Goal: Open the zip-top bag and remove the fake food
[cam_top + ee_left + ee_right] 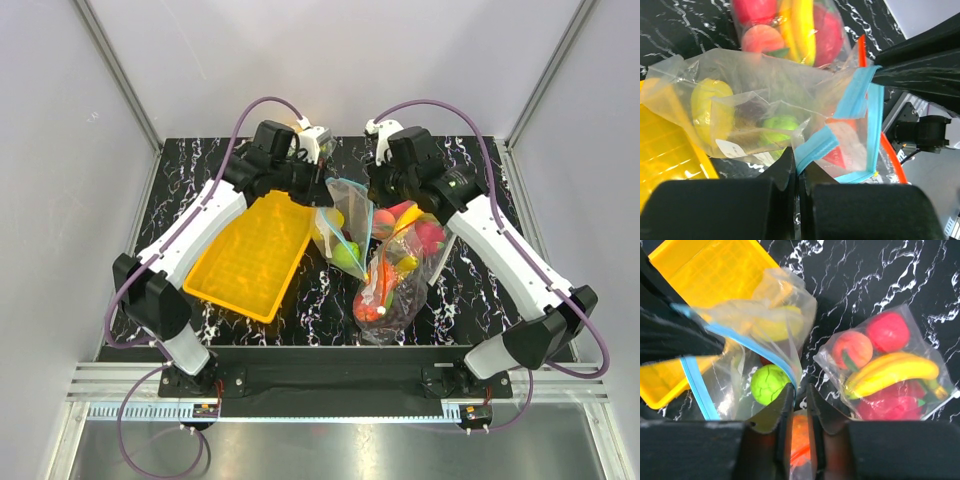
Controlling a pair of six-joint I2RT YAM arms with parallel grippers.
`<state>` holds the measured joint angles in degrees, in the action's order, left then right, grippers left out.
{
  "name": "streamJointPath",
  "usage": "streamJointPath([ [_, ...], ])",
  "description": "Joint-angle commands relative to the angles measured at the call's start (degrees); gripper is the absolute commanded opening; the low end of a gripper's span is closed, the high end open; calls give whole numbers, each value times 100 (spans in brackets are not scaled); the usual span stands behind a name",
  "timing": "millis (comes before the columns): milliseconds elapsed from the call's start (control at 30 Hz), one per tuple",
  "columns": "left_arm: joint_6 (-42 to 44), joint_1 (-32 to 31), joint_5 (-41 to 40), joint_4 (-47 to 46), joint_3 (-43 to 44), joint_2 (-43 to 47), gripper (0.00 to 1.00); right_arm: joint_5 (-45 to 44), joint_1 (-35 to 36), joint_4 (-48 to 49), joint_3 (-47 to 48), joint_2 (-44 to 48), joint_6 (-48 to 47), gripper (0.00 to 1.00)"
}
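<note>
The zip-top bag point(343, 228) hung over the surface point(320, 295) btwn the arms, w/ the left gripper point(799, 162) clamped narrow on one lip of its blue zip strip and the right gripper point(800, 390) slightly open at the other. The mouth looked parted, so opening seemed mostly done, but the fake food point(780, 127) (green ball, yellow-green piece, dark fruit) lay inside, none out yet. Left, prob.: tipping it out, maybe into the yellow tray point(250, 255) at the bag's 9 o'clock; the larger fruit bag point(400, 275) sat at 5 o'clock.
</note>
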<state>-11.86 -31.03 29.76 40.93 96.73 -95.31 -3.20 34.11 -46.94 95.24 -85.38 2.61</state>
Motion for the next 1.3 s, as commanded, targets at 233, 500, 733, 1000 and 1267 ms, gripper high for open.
streamJointPath([
  [233, 166, 167, -14, 56, 224, 39, 0, 970, -19, 79, -330, 118, 389, 47],
  [500, 140, 176, 4, 38, 347, -6, 0, 1137, 157, 88, -375, -22, 538, 43],
  [733, -413, 150, -49, -269, -108, 310, 53, 1173, 210, 351, -401, -75, 706, 0],
  [1000, -1248, -105, -58, -1085, -1033, 680, 61, 1199, 272, 501, -348, -136, 750, 0],
  [1267, -1408, -378, -224, -1185, -1016, 548, 22, 552, 289, 492, -418, 21, 697, 0],
])
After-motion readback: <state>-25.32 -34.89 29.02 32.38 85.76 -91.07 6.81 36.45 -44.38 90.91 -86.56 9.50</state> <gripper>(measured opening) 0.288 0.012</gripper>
